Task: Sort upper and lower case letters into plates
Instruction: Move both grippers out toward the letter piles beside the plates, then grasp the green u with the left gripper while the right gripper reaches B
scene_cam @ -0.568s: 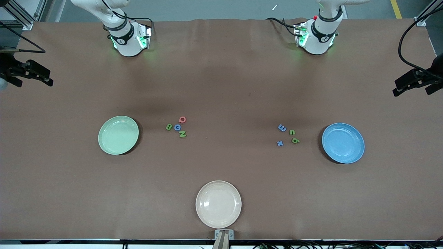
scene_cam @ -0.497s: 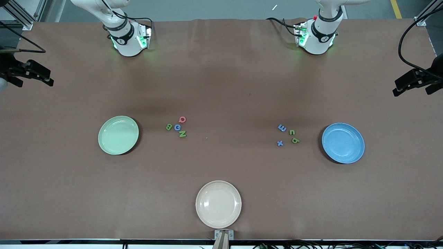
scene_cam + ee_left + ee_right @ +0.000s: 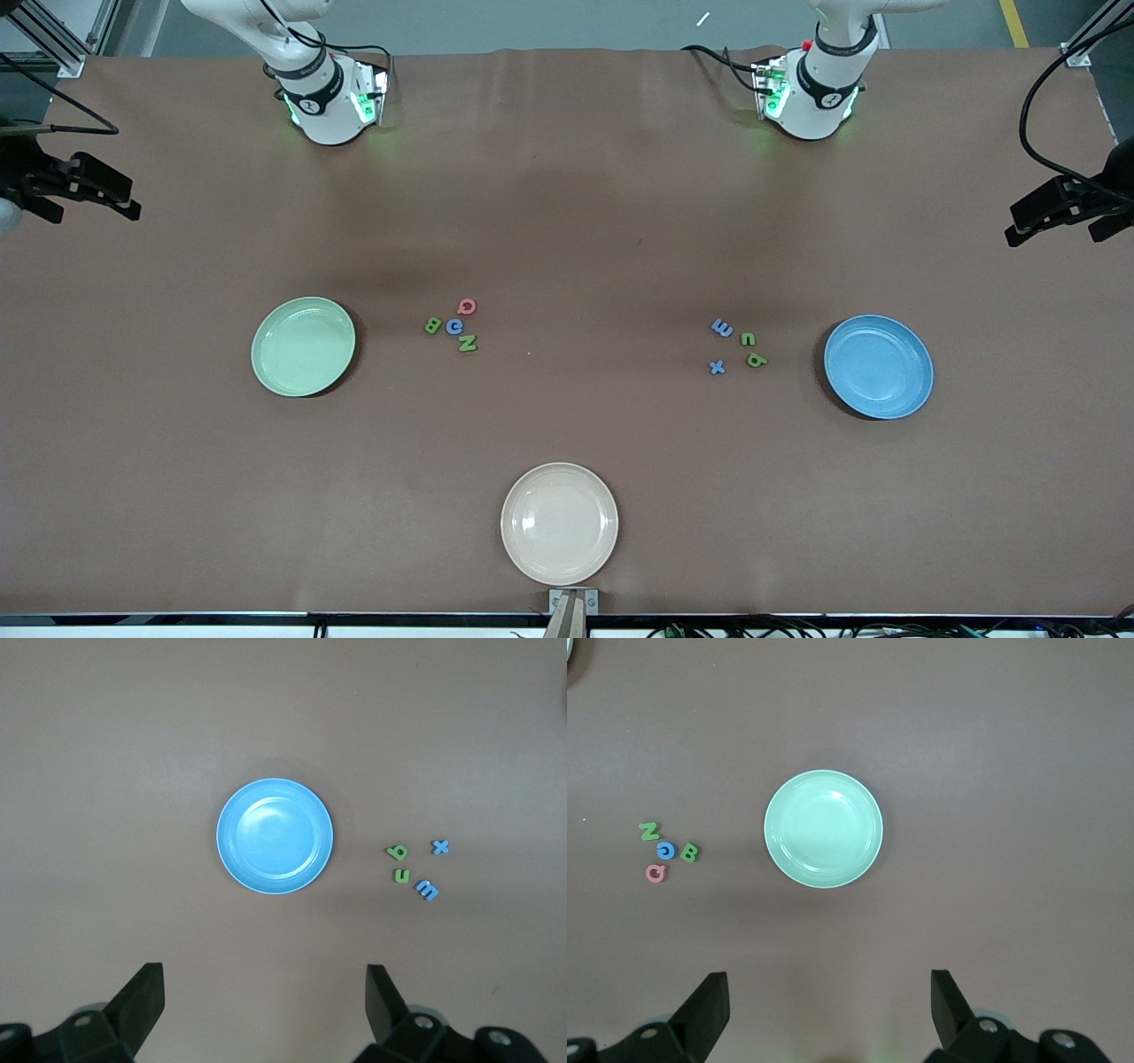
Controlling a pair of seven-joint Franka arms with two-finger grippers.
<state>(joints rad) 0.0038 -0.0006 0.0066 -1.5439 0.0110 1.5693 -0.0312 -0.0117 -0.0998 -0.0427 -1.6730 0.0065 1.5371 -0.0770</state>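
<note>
The capitals lie in a cluster: red Q [image 3: 467, 307], green B [image 3: 432, 325], blue G [image 3: 454, 327] and green N [image 3: 467, 343], beside the mint green plate [image 3: 303, 346]. The small letters, blue m [image 3: 722, 328], green n [image 3: 748, 338], green q [image 3: 756, 360] and blue x [image 3: 717, 366], lie beside the blue plate [image 3: 878, 366]. Both plates hold nothing. My right gripper [image 3: 830, 985] is open, high over the table by the mint plate [image 3: 823, 828]. My left gripper [image 3: 266, 979] is open, high over the table by the blue plate [image 3: 275, 835].
A cream-beige plate [image 3: 559, 523] sits near the table's front edge, midway between the two arms' ends. Brown table surface lies between the two letter clusters. The arm bases [image 3: 323, 97] stand along the back edge.
The right arm's dark hand at the edge of the front view has not moved. Letters, plates and the left arm have not moved.
</note>
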